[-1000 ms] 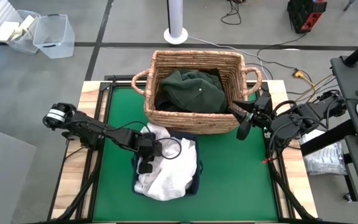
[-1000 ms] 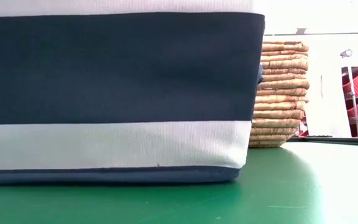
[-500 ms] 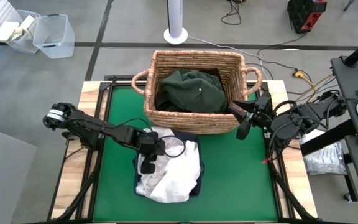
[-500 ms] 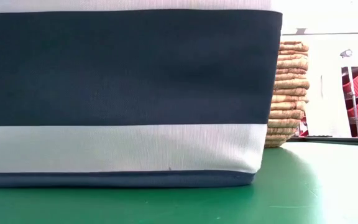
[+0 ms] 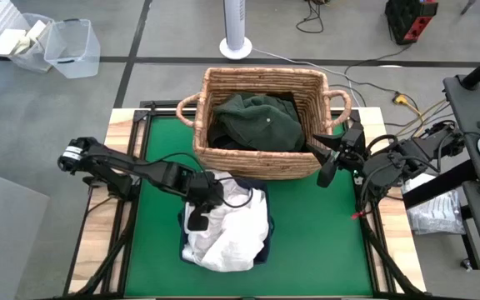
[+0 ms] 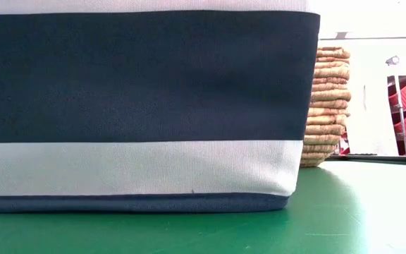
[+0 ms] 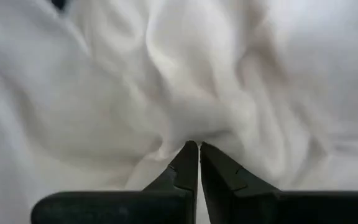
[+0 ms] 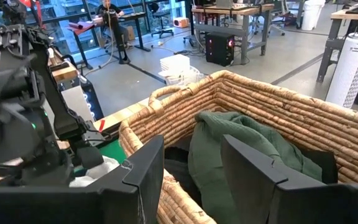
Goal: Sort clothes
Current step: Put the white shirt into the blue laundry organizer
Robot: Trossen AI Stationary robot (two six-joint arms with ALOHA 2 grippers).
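Left wrist view: left gripper [image 7: 198,148] pressed together, nose into rumpled white cloth [image 7: 166,81] directly ahead, heaped in the navy fabric bin [image 5: 262,243]; right gripper [image 5: 323,160], spread, waits beside the wicker basket [image 5: 223,157].

The basket [image 5: 261,117] in the upper middle of the high view is rough woven wicker, tan and matt, and the dark green garment [image 5: 257,121] inside it is soft, dull cloth with loose folds. The white garment [image 5: 227,225] at the lower middle is thin, smooth, crumpled cloth, heaped in a bin [image 6: 139,106] of tightly woven canvas banded navy and white. The table mat [image 5: 315,242] is smooth green with a faint sheen, edged by pale bare wood [image 5: 123,121].
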